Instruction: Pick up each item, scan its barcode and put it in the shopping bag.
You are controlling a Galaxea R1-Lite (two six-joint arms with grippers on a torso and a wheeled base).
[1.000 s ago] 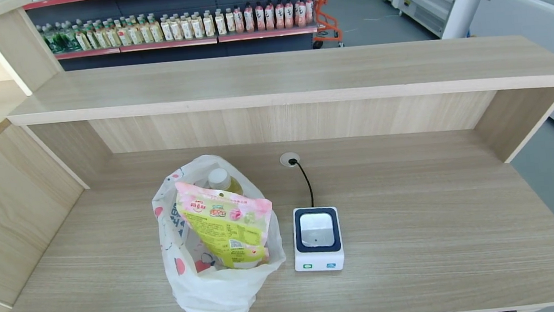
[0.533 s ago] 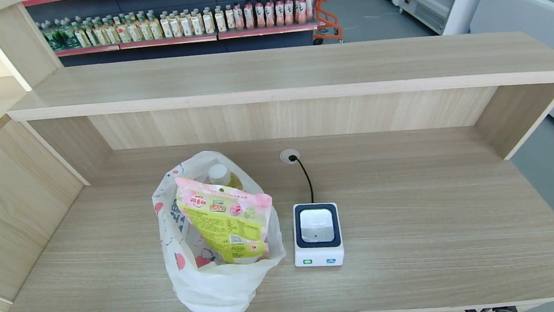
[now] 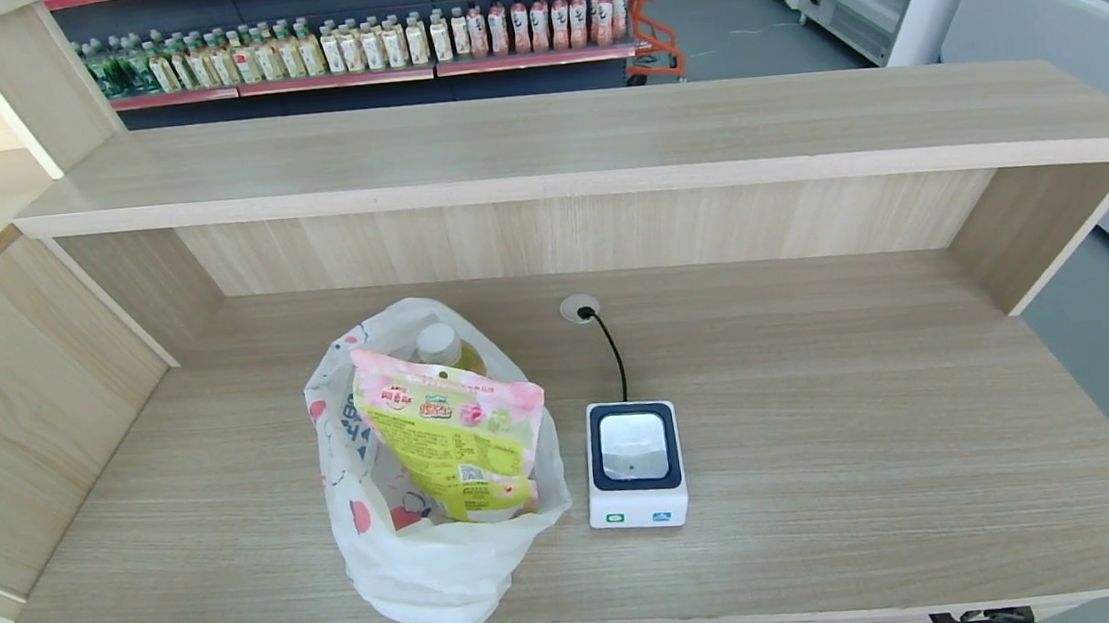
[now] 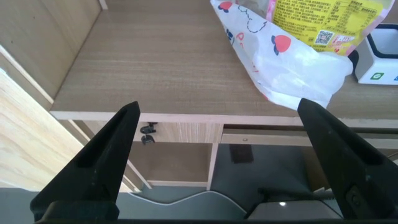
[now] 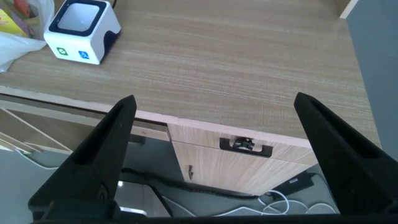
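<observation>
In the shopping bag (image 3: 417,574) at the counter's (image 3: 827,448) left-centre, the snack pouch (image 3: 456,446) stands on end, long axis upright, barcode low and facing the robot, with a bottle (image 3: 438,344) behind it and the scanner (image 3: 634,465) just beside. The left gripper (image 4: 219,109) and right gripper (image 5: 214,102) hang empty, jaws spread wide, below the counter's near edge, apart from the bag. Only the head camera has shifted since earlier.

Matte black (wedge-shaped), left hand (image 4: 219,104), right hand (image 5: 216,98)
</observation>
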